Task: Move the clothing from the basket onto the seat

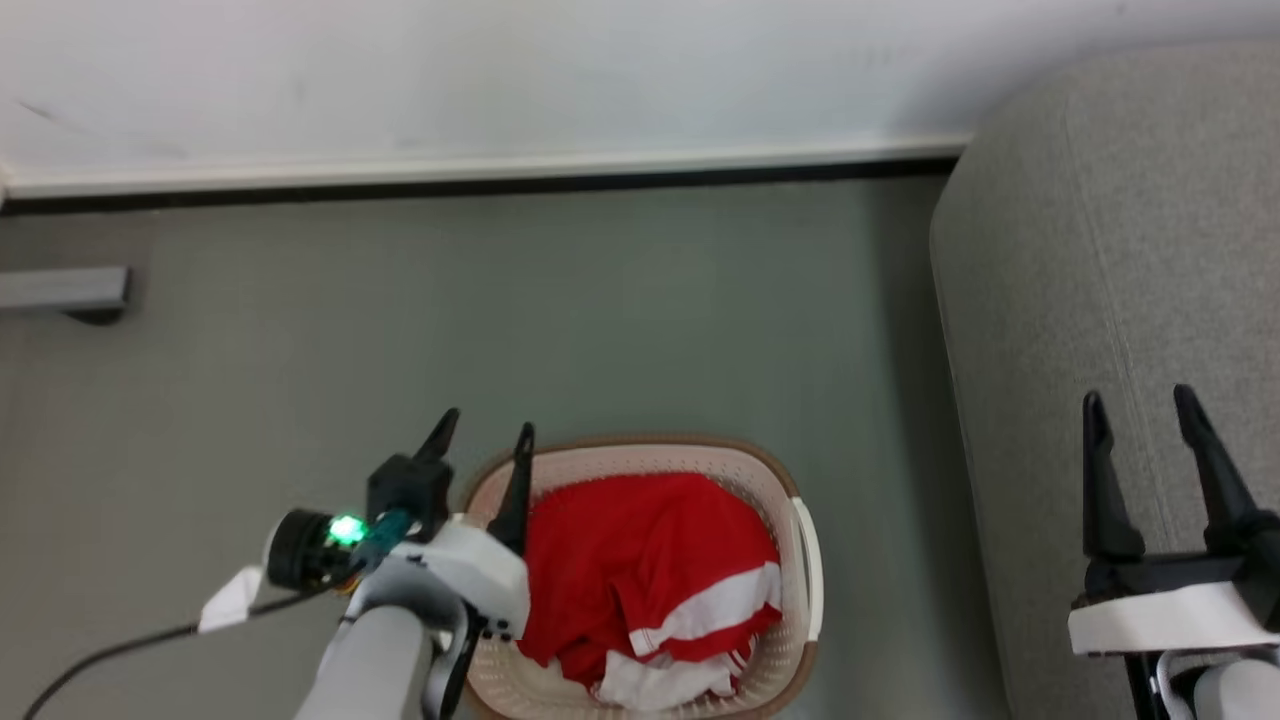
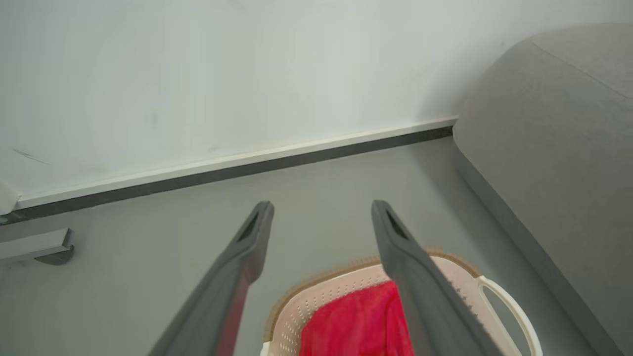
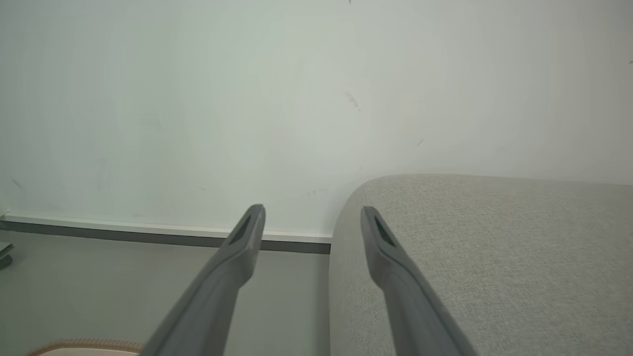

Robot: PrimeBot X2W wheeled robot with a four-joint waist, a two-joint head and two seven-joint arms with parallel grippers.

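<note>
The cream basket (image 1: 780, 480) with a brown rim stands on the floor at the bottom middle of the head view. Red clothing (image 1: 640, 560) with white panels lies heaped inside it. My left gripper (image 1: 485, 430) hangs open over the basket's left rim, nothing between its fingers. In the left wrist view the open left gripper (image 2: 321, 210) points past the basket (image 2: 316, 296) and the red clothing (image 2: 361, 326). The grey seat (image 1: 1120, 250) fills the right side. My right gripper (image 1: 1140, 405) is open above the seat, also open in its own view (image 3: 311, 215) by the seat (image 3: 494, 247).
A white wall with a pale skirting board (image 1: 480, 170) runs along the back. A grey bracket-like object (image 1: 65, 292) sits on the floor at the far left. A dark cable (image 1: 110, 650) trails from my left arm. Grey floor (image 1: 600, 320) lies between basket and wall.
</note>
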